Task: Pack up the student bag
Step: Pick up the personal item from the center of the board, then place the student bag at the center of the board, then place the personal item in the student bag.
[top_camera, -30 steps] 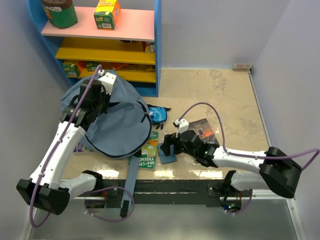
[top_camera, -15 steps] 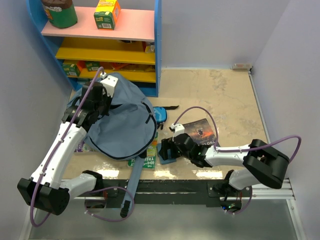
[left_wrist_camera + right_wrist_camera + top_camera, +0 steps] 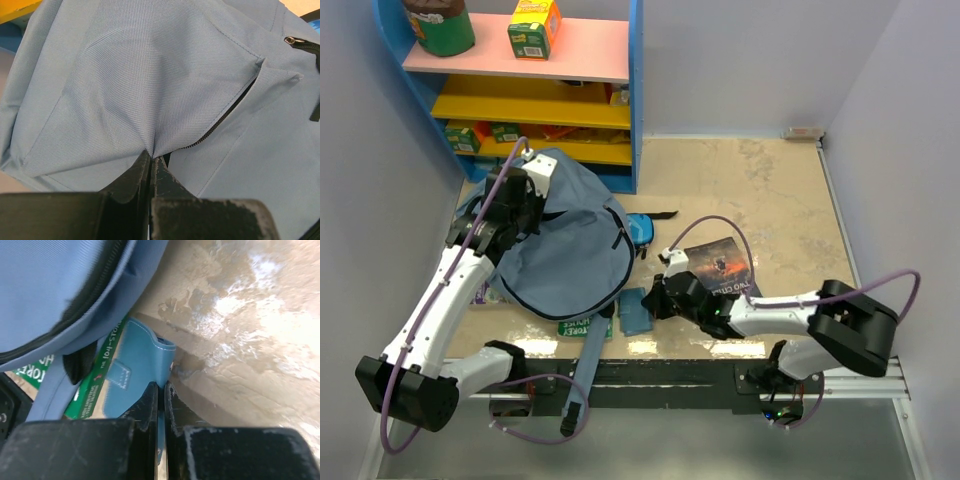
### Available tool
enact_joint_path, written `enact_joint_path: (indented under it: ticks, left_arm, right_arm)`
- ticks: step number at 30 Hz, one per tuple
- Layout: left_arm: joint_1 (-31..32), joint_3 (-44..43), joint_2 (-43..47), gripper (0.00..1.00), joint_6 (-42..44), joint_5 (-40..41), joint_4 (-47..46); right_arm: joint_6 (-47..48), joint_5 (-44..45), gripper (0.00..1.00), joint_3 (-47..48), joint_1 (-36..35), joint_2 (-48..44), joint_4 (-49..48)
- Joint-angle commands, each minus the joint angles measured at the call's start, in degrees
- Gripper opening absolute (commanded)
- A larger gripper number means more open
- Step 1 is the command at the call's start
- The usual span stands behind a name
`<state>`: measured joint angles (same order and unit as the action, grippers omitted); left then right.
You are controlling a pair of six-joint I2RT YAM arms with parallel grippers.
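Observation:
The student bag (image 3: pixel 565 250), slate-blue fabric, lies at the left of the floor with its zipper (image 3: pixel 227 112) partly open. My left gripper (image 3: pixel 527 193) is shut, pinching a fold of the bag's fabric (image 3: pixel 150 154) beside the zipper and holding it up. A flat blue notebook (image 3: pixel 635 313) with a stitched tab lies at the bag's near right edge. My right gripper (image 3: pixel 657 300) is shut on the notebook's edge (image 3: pixel 161 388). In the right wrist view the notebook (image 3: pixel 140 372) rests partly on a green book (image 3: pixel 95 382), under the bag's rim (image 3: pixel 60 285).
A green book (image 3: pixel 582 326) sticks out from under the bag. A dark printed booklet (image 3: pixel 720 264) lies to the right, a small blue pencil case (image 3: pixel 639 228) behind the bag. A blue shelf unit (image 3: pixel 530 90) with boxes stands at the back left. A bag strap (image 3: pixel 582 365) hangs over the near rail.
My right gripper has shut on the blue notebook's edge. The notebook now lies further left by the bag. The left arm keeps holding the bag's fabric.

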<state>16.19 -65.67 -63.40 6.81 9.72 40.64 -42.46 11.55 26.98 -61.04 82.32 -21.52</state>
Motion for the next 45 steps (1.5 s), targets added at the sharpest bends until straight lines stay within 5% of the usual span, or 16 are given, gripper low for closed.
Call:
enact_joint_path:
  ticks: [1,7,15,45]
  left_arm:
    - [0.07,0.54,1.26,0.0,-1.97,-2.24,-4.43]
    - [0.16,1.07,0.47,0.0,-3.03,-3.65,-5.05]
    - [0.08,0.63,-0.67,0.0,-4.87,-9.18,-5.31]
    - [0.07,7.05,-1.73,0.0,0.48,-32.38,-4.35]
  right_arm:
    - [0.7,6.02,0.0,0.61,-0.49,-9.52,9.98]
    - [3.6,7.78,0.0,4.38,-0.49,-20.08,15.98]
    - [8.97,4.45,0.0,16.86,-0.49,-21.68,18.1]
    - [9.33,-11.46,0.0,28.82,5.66,13.28,-14.61]
